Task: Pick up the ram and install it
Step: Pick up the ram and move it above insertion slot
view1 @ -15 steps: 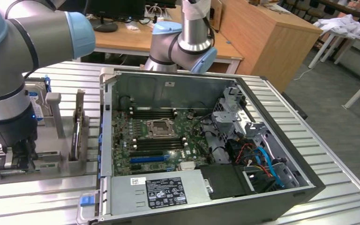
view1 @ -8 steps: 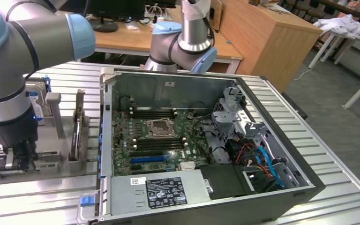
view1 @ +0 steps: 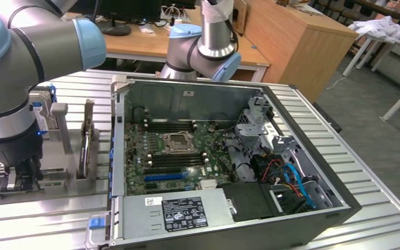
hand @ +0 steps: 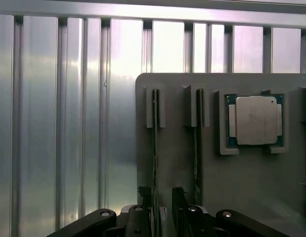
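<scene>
- Exterior view: the gripper hangs low over a grey tray, to the exterior view's left of the open case.
- Wrist view: the jaws are apart and hold nothing. The ram stands on edge in a tray slot, just ahead of the fingers. A second ram stands beside it, then the CPU.

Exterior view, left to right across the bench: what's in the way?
gripper → case's left wall → CPU socket → blue cables
</scene>
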Motion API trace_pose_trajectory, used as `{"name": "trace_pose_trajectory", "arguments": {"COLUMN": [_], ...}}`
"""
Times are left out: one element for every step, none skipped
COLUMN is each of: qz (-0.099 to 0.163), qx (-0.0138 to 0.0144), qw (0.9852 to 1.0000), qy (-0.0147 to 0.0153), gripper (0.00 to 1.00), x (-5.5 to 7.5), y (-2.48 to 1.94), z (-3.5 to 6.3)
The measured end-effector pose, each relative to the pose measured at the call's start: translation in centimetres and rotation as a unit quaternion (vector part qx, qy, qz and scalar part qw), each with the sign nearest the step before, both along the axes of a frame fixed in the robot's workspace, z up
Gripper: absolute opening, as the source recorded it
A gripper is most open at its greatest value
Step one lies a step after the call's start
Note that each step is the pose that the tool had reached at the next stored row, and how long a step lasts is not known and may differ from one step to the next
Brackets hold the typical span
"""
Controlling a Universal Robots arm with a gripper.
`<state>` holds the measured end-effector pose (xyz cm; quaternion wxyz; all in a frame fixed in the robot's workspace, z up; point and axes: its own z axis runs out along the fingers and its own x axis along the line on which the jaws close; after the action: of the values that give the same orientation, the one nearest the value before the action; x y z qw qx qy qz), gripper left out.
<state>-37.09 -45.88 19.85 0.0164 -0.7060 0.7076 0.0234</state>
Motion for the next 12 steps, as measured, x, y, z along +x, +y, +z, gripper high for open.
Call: {"name": "trace_pose_trajectory", "arguments": {"qz": [0.000, 0.000, 0.000, 0.000, 0.000, 0.000, 0.000, 0.000, 0.000, 0.000, 0.000, 0.000], "qx": [0.0000, 0.0000, -0.0001, 0.0000, 0.0000, 0.0000, 0.0000, 0.0000, 0.0000, 0.0000, 0.0000, 0.0000], "qw": [1.0000, 1.0000, 1.0000, 1.0000, 1.0000, 1.0000, 1.0000, 1.0000, 1.0000, 1.0000, 1.0000, 1.0000], "qy": [0.0000, 0.0000, 0.0000, 0.0000, 0.0000, 0.0000, 0.0000, 0.0000, 0.0000, 0.0000, 0.0000, 0.0000], "gripper": [0.31, 0.31, 0.31, 0.31, 0.31, 0.31, 0.31, 0.31, 0.31, 0.31, 0.29, 0.29], "x": [0.00, -0.01, -0.01, -0.01, -0.01, -0.01, -0.01, -0.01, -0.01, -0.01, -0.01, -0.01], "y": [-0.05, -0.10, -0.11, -0.11, -0.11, -0.11, -0.11, -0.12, -0.12, -0.12, -0.12, -0.12], "z": [0.00, 0.00, 0.01, 0.01, 0.01, 0.01, 0.01, 0.01, 0.01, 0.01, 0.01, 0.00]}}
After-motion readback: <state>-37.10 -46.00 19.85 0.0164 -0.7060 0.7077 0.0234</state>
